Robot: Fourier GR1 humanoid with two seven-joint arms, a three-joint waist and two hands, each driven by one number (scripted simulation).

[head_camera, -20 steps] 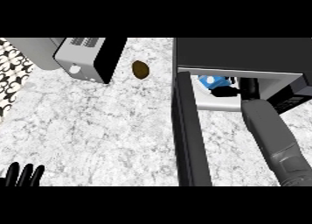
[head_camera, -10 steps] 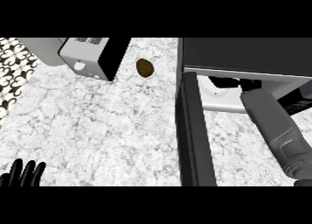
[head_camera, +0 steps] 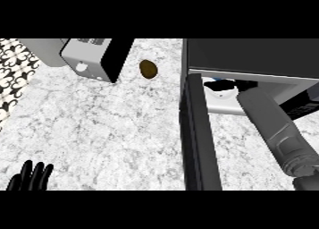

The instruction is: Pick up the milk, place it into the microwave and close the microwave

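Blue-and-white milk carton (head_camera: 219,83) barely visible inside the black microwave oven (head_camera: 254,56), mostly hidden behind the right hand (head_camera: 242,84) and grey forearm (head_camera: 278,129) reaching into the cavity. Cannot tell whether that hand grips the carton or has released it; only a dark sliver shows at the opening. Open black microwave door (head_camera: 193,134) swung out toward the lower edge, just left of the forearm. Farther left on the white marble counter (head_camera: 102,125): small brown oval object (head_camera: 147,69), then silver toaster (head_camera: 94,57). Left hand (head_camera: 31,178) resting at lower left, fingers straight.
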